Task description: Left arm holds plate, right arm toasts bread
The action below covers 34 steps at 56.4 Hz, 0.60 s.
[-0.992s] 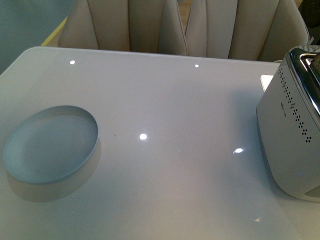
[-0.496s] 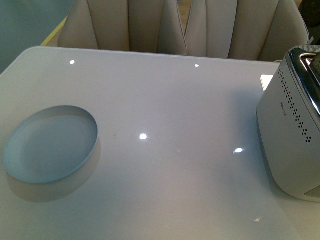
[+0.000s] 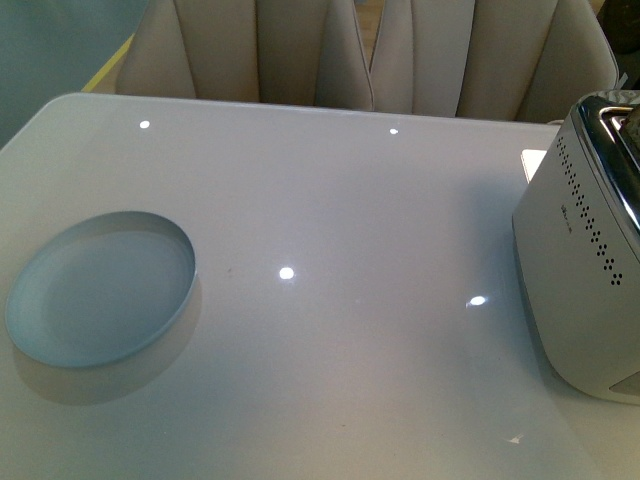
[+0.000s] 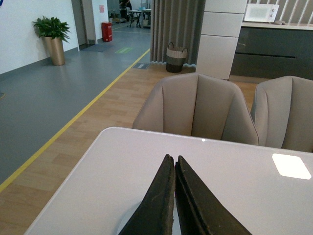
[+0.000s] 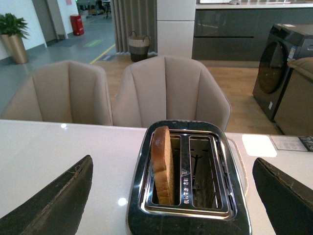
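Plate (image 3: 98,290) empty, flat on white bench (image 3: 340,200), left side, well apart from toaster (image 3: 585,260) at right edge. Bread (image 5: 162,164) upright in one toaster slot – other slot empty. Left tool (image 4: 175,164) pressed together, holding nothing. Right tool (image 5: 171,196) spread wide above toaster – fingers either side.

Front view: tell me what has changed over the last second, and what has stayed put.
Nothing has visibly changed. The round pale blue-grey plate lies in the same spot on the glossy white table, and the silver toaster with the perforated side stands unmoved at the table's right edge. Neither arm has come into this view.
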Motion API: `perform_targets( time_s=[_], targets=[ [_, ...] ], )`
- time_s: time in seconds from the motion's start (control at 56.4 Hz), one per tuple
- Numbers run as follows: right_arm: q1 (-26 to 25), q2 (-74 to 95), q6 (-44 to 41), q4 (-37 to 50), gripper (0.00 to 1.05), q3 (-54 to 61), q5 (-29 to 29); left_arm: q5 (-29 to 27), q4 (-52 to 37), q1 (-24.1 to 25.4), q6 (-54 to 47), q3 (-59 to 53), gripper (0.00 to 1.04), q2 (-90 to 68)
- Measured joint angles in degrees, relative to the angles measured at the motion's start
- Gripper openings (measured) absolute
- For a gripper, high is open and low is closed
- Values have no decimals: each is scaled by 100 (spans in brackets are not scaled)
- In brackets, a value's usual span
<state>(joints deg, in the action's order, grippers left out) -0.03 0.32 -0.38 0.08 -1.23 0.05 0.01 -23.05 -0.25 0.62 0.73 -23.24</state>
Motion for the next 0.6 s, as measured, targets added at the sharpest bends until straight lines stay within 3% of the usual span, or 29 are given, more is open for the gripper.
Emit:
perform_targets(
  time_s=[0.602],
  targets=[
    [0, 0, 0, 0, 96, 0, 0, 0, 1217, 0, 0, 0, 3, 1239]
  ],
)
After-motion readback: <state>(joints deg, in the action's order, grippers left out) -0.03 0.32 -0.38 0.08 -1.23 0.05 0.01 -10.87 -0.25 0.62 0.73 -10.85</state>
